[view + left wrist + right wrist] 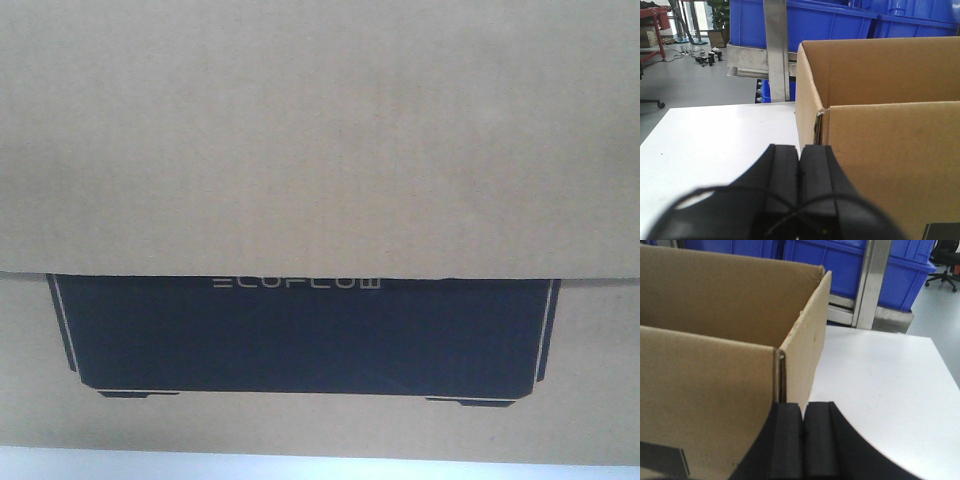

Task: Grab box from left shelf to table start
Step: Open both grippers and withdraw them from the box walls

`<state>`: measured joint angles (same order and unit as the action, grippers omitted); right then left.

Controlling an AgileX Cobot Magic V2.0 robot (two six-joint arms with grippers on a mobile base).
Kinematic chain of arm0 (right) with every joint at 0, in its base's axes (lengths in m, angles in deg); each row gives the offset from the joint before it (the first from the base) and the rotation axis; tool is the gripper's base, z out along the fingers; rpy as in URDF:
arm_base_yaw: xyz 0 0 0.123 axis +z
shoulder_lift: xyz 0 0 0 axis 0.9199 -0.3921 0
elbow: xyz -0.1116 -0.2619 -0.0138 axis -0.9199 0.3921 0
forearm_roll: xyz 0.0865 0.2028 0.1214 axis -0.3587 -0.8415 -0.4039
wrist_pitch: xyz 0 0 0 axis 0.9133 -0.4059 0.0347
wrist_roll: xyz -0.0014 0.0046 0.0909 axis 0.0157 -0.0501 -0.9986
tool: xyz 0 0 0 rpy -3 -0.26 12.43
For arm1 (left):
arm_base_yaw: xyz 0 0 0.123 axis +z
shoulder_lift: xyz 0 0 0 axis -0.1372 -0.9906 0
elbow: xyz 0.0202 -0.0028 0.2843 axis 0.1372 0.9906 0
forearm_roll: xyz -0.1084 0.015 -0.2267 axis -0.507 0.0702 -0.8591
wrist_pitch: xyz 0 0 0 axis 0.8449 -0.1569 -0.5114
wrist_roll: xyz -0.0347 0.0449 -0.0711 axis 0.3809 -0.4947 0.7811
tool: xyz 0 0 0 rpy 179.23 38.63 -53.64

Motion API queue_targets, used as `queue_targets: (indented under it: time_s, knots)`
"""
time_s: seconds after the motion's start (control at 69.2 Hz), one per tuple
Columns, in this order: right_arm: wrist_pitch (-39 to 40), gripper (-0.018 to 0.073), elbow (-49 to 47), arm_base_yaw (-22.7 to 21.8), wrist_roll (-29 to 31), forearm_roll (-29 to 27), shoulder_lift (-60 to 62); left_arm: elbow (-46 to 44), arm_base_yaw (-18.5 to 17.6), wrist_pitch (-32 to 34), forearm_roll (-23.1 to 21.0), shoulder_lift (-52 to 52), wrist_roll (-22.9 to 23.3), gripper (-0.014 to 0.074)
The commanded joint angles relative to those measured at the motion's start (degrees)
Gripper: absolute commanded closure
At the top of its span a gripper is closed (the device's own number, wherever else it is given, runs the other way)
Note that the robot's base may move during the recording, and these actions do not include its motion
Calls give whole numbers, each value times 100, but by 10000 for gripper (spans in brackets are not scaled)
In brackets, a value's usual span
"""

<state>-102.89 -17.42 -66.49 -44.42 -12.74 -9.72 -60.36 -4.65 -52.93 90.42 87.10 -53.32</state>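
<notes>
The brown cardboard box (320, 130) fills the front view, with its black panel and white "ECOFLOW" lettering (298, 283) under a folded flap. In the left wrist view the open box (880, 150) stands on a white surface (715, 140). My left gripper (800, 147) is shut and empty, right at the box's left corner. In the right wrist view the box (705, 390) is on the left. My right gripper (804, 405) is shut and empty at its right corner. I cannot tell whether either touches the box. The metal shelf (746, 59) lies behind.
Blue plastic bins (830, 25) (840, 265) sit on the shelf behind the box, with an upright metal post (776, 50) (867, 285) in front. Grey floor with cables and a red frame (657, 30) lies far left. An office chair (945, 265) stands far right.
</notes>
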Motion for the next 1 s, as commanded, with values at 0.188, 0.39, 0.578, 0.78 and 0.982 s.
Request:
queue_targets:
  time_s: [0.188, 0.39, 0.578, 0.78, 0.982]
  knots:
    - [819, 540, -136, -7, 54, 11, -84, -137, -28, 621, -204, -62, -26, 689]
    - [819, 540, -136, -7, 54, 11, -84, -137, -28, 621, -204, -62, -26, 689]
    - [819, 540, -136, -7, 54, 11, -84, -137, -28, 621, -204, -62, -26, 689]
    - [819, 540, -136, -7, 54, 11, -84, 273, 266, 864, -405, 58, -26, 689]
    - [819, 540, -136, -7, 54, 11, -84, 1678, 634, 2338, -408, 89, -26, 689]
